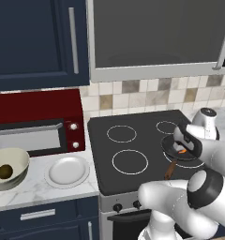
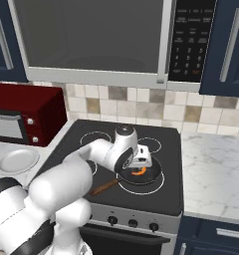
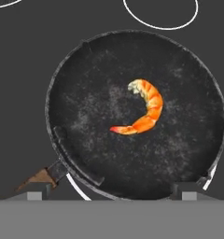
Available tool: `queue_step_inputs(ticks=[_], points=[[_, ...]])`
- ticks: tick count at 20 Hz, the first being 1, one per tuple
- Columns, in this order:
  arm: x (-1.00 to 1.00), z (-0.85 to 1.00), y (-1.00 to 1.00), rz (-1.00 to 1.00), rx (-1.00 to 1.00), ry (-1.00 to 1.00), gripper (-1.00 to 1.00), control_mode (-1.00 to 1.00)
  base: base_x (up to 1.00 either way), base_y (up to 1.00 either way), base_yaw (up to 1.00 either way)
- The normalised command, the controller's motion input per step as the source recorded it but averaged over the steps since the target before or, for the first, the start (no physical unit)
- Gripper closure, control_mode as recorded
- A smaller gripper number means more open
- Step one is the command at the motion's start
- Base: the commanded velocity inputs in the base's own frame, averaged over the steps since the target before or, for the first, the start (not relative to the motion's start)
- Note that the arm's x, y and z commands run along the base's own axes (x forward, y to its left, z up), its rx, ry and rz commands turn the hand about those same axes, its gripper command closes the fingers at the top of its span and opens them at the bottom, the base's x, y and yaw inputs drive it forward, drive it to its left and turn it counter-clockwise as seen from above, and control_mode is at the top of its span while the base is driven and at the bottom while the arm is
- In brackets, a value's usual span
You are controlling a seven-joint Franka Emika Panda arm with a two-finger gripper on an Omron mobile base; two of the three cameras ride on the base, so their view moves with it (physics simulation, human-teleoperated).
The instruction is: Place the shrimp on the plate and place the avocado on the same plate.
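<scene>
The curled orange shrimp lies in the middle of a small dark frying pan on the front right burner. My gripper hangs open just above the pan, its fingertips spread wide over the pan's near rim, with nothing between them. From the base the gripper hovers over the shrimp. The white plate sits on the counter left of the stove. The dark avocado rests inside a cream bowl further left.
The pan's brown handle points toward the stove's front edge. A red toaster oven stands behind the plate and bowl. The black cooktop has marble counter to its right, and a microwave hangs overhead.
</scene>
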Motion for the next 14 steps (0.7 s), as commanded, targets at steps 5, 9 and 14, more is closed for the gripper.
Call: queue_step_inputs(ticks=[5,9,14], points=[[0.18,-0.12,-0.18,0.0,0.0,0.0,-1.0,-1.0,0.0,0.0,0.0],[0.34,-0.04,-0.15,0.0,0.0,0.0,-1.0,-1.0,0.0,0.0,0.0],[0.32,-0.04,-0.11,0.0,0.0,0.0,-1.0,-1.0,0.0,0.0,0.0]])
